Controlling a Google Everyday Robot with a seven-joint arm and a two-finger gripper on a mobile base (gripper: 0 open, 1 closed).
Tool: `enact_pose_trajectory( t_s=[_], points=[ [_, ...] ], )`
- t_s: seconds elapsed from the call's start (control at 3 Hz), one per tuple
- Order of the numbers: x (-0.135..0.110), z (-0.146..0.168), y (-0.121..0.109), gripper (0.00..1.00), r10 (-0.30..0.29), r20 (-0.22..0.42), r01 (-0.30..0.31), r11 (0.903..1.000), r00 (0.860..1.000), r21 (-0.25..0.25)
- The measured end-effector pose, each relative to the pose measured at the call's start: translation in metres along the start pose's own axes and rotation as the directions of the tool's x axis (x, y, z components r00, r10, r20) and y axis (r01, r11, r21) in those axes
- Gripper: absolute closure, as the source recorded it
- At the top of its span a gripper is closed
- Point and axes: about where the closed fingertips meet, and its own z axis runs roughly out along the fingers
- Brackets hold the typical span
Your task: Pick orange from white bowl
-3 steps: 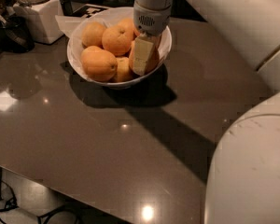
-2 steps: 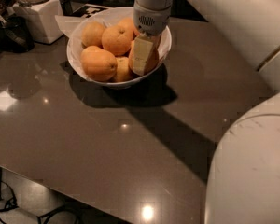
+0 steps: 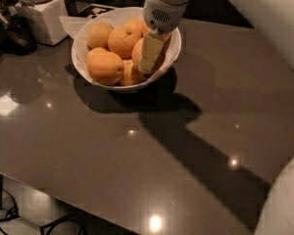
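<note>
Several oranges, one gripper in the bowl

Near the far edge of the counter (image 3: 88, 160), toward its far left corner, stands the white bowl (image 3: 132, 86), piled with oranges. The gripper (image 3: 152, 62) reaches down from above into the right half of the bowl and sits against the orange (image 3: 136, 52) on that side. I cannot tell whether it is clamped on the fruit or merely beside it. Other oranges (image 3: 105, 65) fill the bowl's left half. A white canister (image 3: 41, 16) sits at the far left corner, near the bowl. A dark shadow (image 3: 196, 146) runs from the bowl across the counter toward the near right edge.
</note>
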Motion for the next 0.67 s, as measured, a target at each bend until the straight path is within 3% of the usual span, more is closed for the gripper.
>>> enact_pose_trajectory(
  t_s=[0.33,0.67],
  points=[
    [0.0066,-0.0292,0.0151,1.0,-0.042,0.104,0.042,0.9991,0.994,-0.003],
    [0.0052,-0.0284,0.0149,1.0,-0.042,0.11,0.043,0.9991,0.993,-0.003]
  ],
)
